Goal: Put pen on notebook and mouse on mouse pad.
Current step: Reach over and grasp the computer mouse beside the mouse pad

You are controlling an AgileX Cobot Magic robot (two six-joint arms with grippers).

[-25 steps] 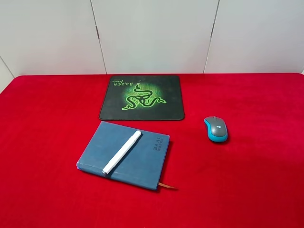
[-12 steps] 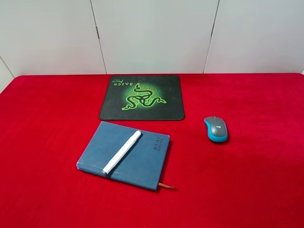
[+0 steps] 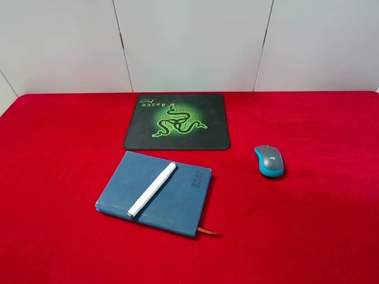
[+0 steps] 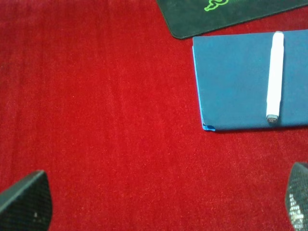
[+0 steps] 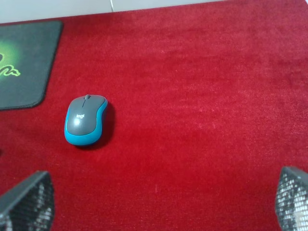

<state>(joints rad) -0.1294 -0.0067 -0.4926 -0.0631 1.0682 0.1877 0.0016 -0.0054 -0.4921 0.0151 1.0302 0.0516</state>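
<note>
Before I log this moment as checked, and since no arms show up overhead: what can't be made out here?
Left tool and right tool: absent from the exterior high view; each wrist view's edge cuts off all but the fingertips.
Notebook lettering: too small to read in the exterior high view; the left wrist view's edge crops that end.
Mouse pad: cropped by the frame edge in both wrist views.

red velvety tablecloth (image 3: 308,236), white panelled wall (image 3: 189,44) behind, perhaps cabinet doors
</note>
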